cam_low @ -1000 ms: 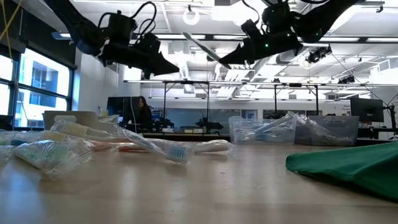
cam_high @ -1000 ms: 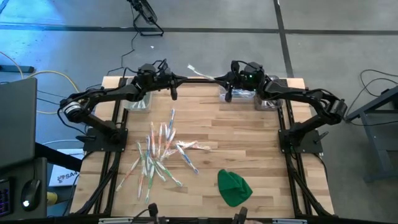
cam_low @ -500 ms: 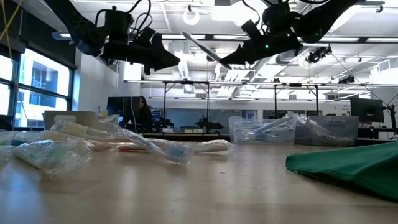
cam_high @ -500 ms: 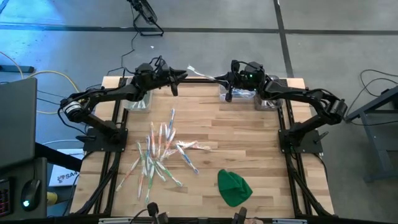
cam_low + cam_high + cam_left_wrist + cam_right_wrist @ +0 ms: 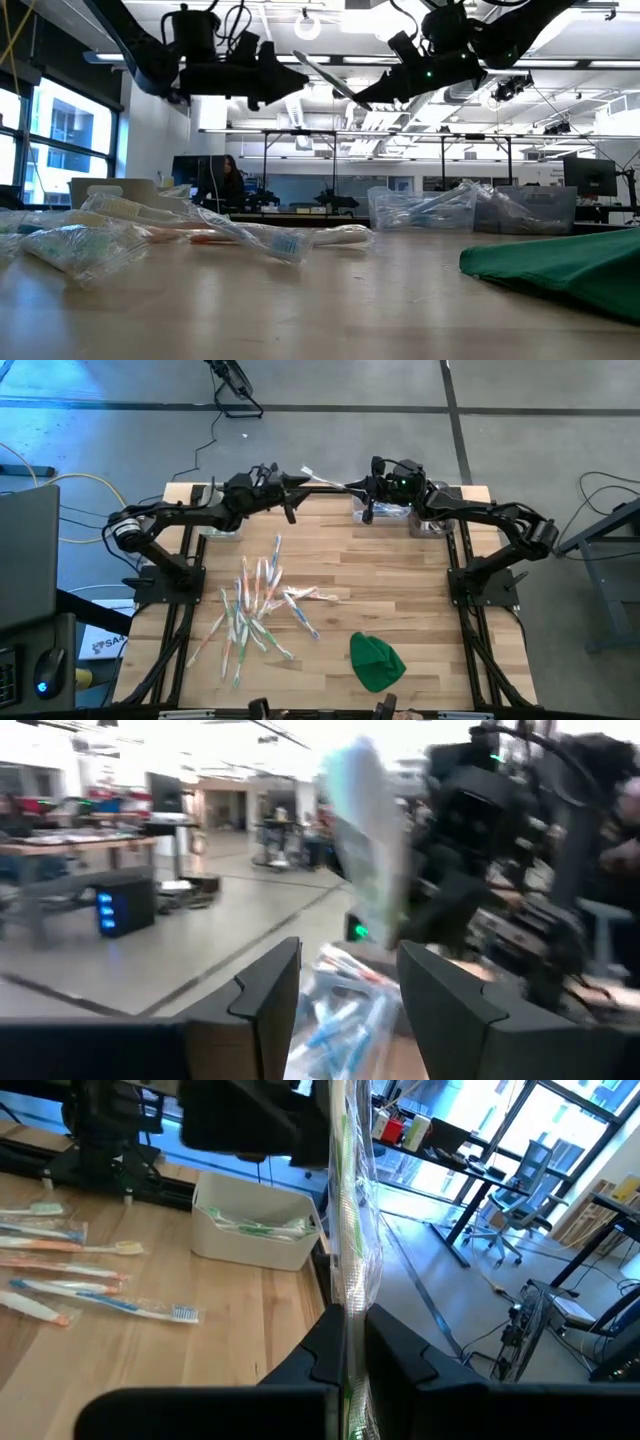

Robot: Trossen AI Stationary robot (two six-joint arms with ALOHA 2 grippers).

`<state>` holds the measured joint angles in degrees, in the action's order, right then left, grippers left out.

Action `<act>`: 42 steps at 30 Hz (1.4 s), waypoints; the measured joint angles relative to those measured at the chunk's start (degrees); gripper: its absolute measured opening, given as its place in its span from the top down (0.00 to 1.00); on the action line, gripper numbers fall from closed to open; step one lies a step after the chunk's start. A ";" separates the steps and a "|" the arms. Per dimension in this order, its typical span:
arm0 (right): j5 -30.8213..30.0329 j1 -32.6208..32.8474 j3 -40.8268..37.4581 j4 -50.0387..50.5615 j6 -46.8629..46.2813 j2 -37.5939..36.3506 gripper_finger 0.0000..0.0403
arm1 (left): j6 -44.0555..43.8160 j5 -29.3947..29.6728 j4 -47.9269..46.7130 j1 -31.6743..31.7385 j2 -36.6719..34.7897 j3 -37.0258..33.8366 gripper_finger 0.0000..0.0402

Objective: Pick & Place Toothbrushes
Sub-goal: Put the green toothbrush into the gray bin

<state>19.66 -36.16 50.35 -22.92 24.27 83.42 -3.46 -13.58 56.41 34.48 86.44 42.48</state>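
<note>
Right gripper (image 5: 352, 486) pinches a long thin see-through wrapped toothbrush (image 5: 322, 478) with green marks, high over the far edge of the wooden tabletop (image 5: 400, 590). Left gripper (image 5: 297, 481) has its fingers wide beside it, probably to take it. More toothbrushes (image 5: 258, 605) lie scattered near the left edge.

I see a grey concrete floor (image 5: 520, 420), tall windows (image 5: 50, 140) and bright ceiling lights (image 5: 307, 25) beyond my wooden bench (image 5: 400, 590).
</note>
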 joint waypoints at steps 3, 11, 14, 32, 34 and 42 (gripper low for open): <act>-0.02 0.00 0.00 0.02 0.02 0.00 0.97 | -1.39 3.80 1.31 -0.39 0.35 0.23 0.59; 0.08 0.00 0.00 0.00 0.04 0.00 0.97 | -1.98 2.80 -0.32 -0.79 0.95 4.31 0.59; 0.11 0.00 0.02 -0.09 0.07 0.00 0.97 | -1.81 1.57 -2.99 -1.17 0.95 5.85 0.59; -3.86 0.00 0.02 -0.85 2.54 0.04 0.97 | -1.14 -0.18 -7.42 -1.16 0.95 6.49 0.59; -2.70 0.00 0.02 -1.01 2.58 0.31 0.97 | -1.30 -0.17 -6.33 -1.16 0.95 6.50 0.59; -2.05 0.12 0.02 -1.14 2.78 0.58 0.97 | -1.30 -0.18 -6.44 -1.16 0.95 6.71 0.59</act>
<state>17.61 -36.04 50.37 -24.05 27.05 84.00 -4.75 -13.76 49.98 33.32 87.39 49.19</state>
